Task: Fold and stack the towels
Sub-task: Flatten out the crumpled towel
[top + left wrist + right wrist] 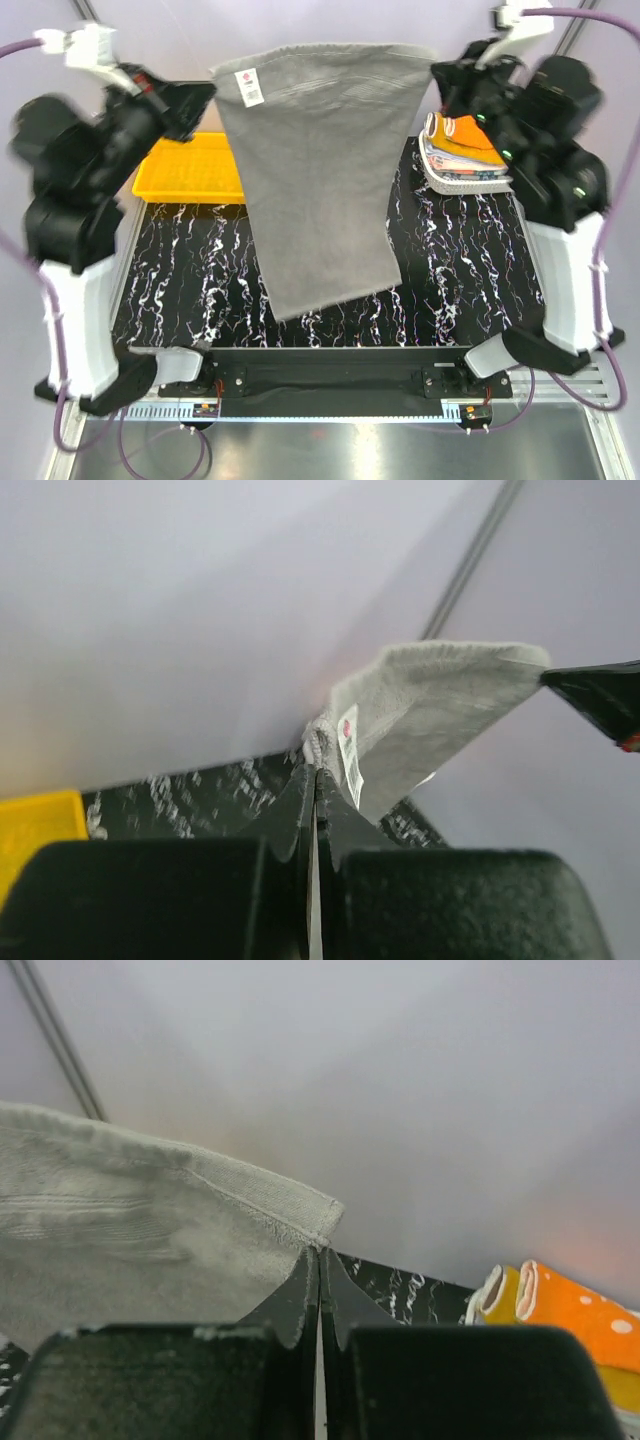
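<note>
A grey towel [320,170] hangs spread out in the air above the black marbled table [200,280]. My left gripper [207,93] is shut on its top left corner, next to a white tag [248,85]. My right gripper [437,70] is shut on its top right corner. The towel's lower edge hangs over the table's middle. In the left wrist view the pinched corner [318,742] and the tag [349,745] show above the closed jaws. In the right wrist view the other corner [318,1230] sits at the closed jaws. A stack of folded towels [463,150], orange on top, lies at the back right.
A yellow plastic tray [190,170] stands at the back left of the table, partly behind the hanging towel. The folded stack also shows in the right wrist view [570,1320]. Both arm bases stand at the near corners.
</note>
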